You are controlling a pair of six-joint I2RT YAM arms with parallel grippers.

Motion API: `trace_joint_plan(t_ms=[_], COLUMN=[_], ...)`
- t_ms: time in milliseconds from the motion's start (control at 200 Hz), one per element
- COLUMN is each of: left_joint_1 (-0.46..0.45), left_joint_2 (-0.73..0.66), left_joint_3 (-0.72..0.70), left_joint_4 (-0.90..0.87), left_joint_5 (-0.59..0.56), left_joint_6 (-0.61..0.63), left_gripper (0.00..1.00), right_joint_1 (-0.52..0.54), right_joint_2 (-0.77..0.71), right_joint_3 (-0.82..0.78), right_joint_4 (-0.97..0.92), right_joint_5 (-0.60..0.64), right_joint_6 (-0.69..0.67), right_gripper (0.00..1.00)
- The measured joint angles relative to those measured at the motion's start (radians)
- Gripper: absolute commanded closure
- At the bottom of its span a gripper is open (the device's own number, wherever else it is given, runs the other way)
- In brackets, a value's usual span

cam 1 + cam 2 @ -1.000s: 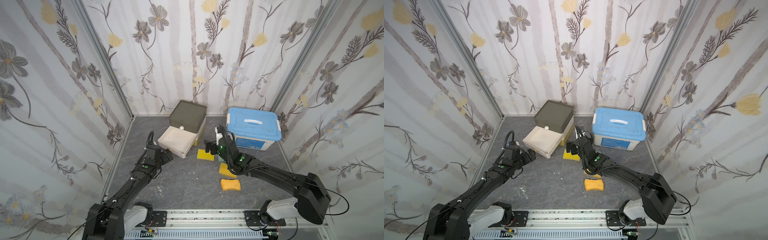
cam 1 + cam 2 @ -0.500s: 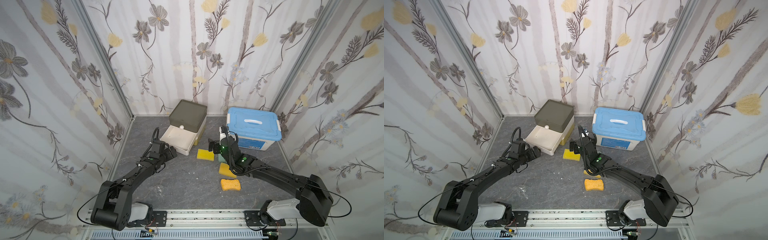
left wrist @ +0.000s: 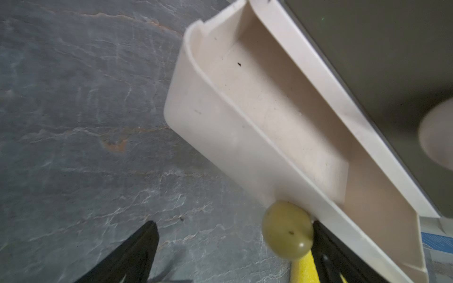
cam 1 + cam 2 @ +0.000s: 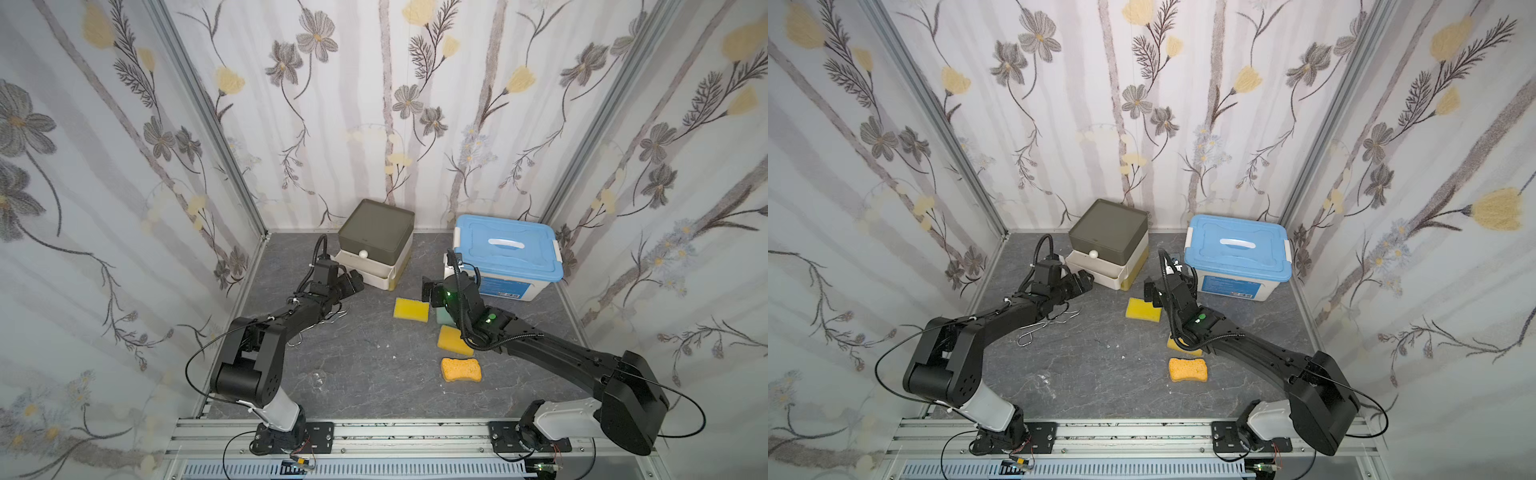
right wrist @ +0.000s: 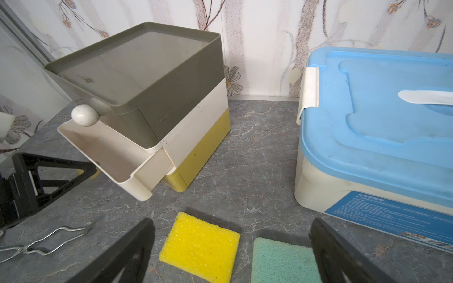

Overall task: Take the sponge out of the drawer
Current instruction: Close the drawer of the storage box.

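Drawer (image 4: 368, 274) pushed further in vs prev; left tool (image 4: 352, 281) followed, open.

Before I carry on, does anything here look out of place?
The white drawer stands partly open, its visible part empty, and the drawer unit sits skewed to the back wall.

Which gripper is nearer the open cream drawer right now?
Left. The left gripper is at the front of the cream drawer; the right gripper hangs farther off, by the yellow sponge.
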Motion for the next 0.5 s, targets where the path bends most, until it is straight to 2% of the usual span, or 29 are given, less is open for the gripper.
trace_joint_plan(t_ms=[235,505], left_joint_1=[-0.003,-0.012], left_joint_2=[0.114,0.178], left_joint_3=[0.029,0.056], left_joint_4=[0.145,0.217], left_joint_5=[0.054,0.066], left_joint_6=[-0.026,-0.039], left_gripper=[0.05,0.06], right_joint_1=[-0.006,-0.012], right_joint_2=[-0.019,-0.027], right_joint_3=[-0.004,-0.006], right_joint_4=[-0.040,-0.063], right_joint_5=[0.039,0.051], right_joint_6=[0.008,0.009], right_gripper=[0.00,0.00])
